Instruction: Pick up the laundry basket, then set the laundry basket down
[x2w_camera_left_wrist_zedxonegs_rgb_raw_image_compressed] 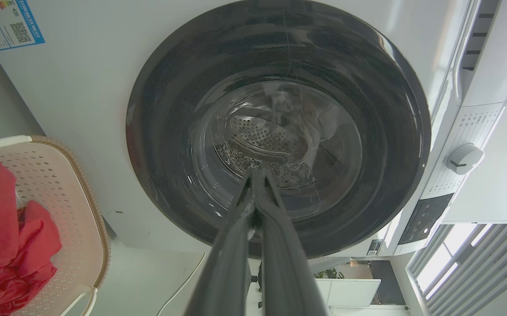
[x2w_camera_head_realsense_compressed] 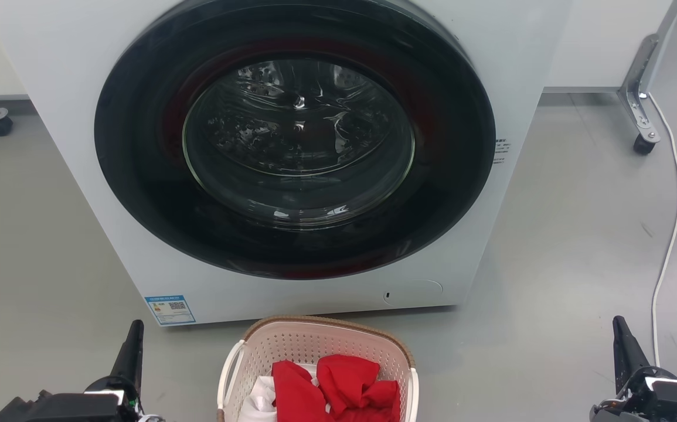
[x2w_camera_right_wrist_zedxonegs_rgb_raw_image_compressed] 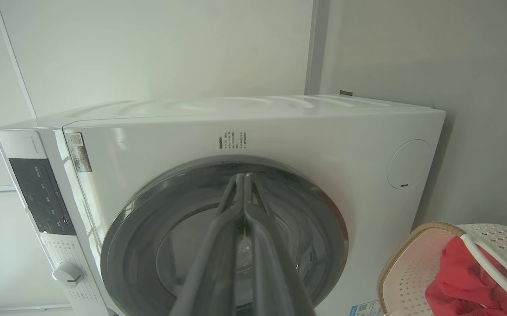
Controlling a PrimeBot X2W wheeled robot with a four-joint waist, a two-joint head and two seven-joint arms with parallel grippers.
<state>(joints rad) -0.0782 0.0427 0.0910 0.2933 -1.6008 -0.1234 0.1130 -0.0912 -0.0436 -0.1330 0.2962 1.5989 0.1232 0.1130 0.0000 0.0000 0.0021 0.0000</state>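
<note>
**Basket on the floor before the washer, both grippers closed and empty**

We see the basket (x2w_camera_head_realsense_compressed: pixel 315 346) standing upright on the floor (x2w_camera_head_realsense_compressed: pixel 549 264) directly in front of the washer (x2w_camera_head_realsense_compressed: pixel 68 176), below its round dark door (x2w_camera_head_realsense_compressed: pixel 297 135), which is closed. The basket's brown far rim sits close to the washer's bottom edge; we cannot tell whether the two touch. Inside it lies a crumpled red cloth (x2w_camera_head_realsense_compressed: pixel 344 381), with a bit of white cloth (x2w_camera_head_realsense_compressed: pixel 259 401) showing beneath it on the left. The white handles (x2w_camera_head_realsense_compressed: pixel 227 375) on the basket's two sides are free, with nothing holding them.

The left gripper (x2w_camera_head_realsense_compressed: pixel 135 331) is in front of the washer's lower left corner, just below the blue label (x2w_camera_head_realsense_compressed: pixel 169 309), its fingers pointing up toward the washer. The right gripper (x2w_camera_head_realsense_compressed: pixel 619 325) is out past the washer's lower right corner, near the white cable (x2w_camera_head_realsense_compressed: pixel 675 205) that runs along the floor on the washer's right.

In each wrist view we find the two dark fingers pressed together at the tips with nothing between them, so both grippers are closed and empty. Both point at the washer's door. In the left wrist view we also make out a pale knob (x2w_camera_left_wrist_zedxonegs_rgb_raw_image_compressed: pixel 464 158) on the washer's panel, above the door.
</note>
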